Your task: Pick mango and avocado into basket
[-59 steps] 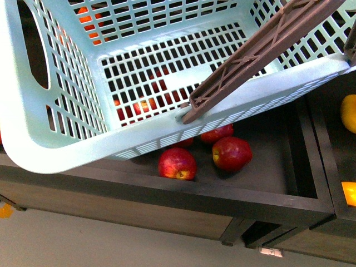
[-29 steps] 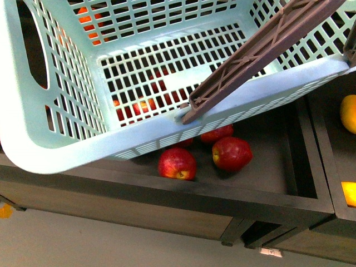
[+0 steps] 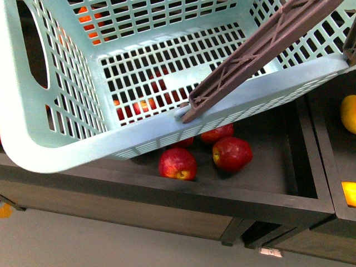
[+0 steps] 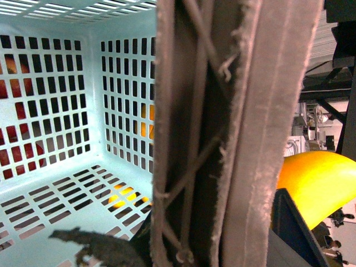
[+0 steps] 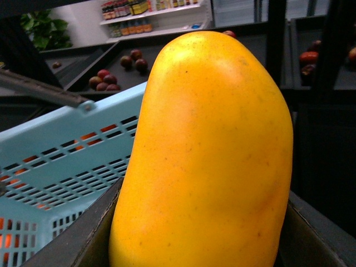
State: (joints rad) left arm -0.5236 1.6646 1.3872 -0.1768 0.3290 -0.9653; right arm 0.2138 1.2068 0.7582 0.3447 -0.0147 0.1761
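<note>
Now, the change: next to nothing. The basket (image 3: pixel 67 150) hangs tilted over the shelf (image 3: pixel 167 192) almost exactly where it was a second ago, so I'd say we're in the pause before a drop, with no fruit in yet.
Mango: found! It fills the right wrist view (image 5: pixel 206 156), upright and bright yellow. It is just beside the basket's pale rim and still outside it.
Right gripper (image 5: pixel 200 247): clamped on the mango, one dark jaw at each side of its lower end.
Left gripper: I can't make out its jaws. The brown handle (image 4: pixel 222 133) sits right against that wrist camera, so my guess is this arm is carrying the basket.
Avocado: nowhere in sight from any angle.
Basket inside: bare lattice floor. The red and orange specks are fruit showing through the slots.
Apples: a few red ones, (image 3: pixel 178 164) and (image 3: pixel 232 153), lie on the shelf just under the near rim, clear of the action.
Edges: the raised handle slants across the right part of the mouth, so that bar and the right rim are what the mango has to clear.
Open room: plenty to the left of the handle, a wide unobstructed mouth, and probably the safer way in.
</note>
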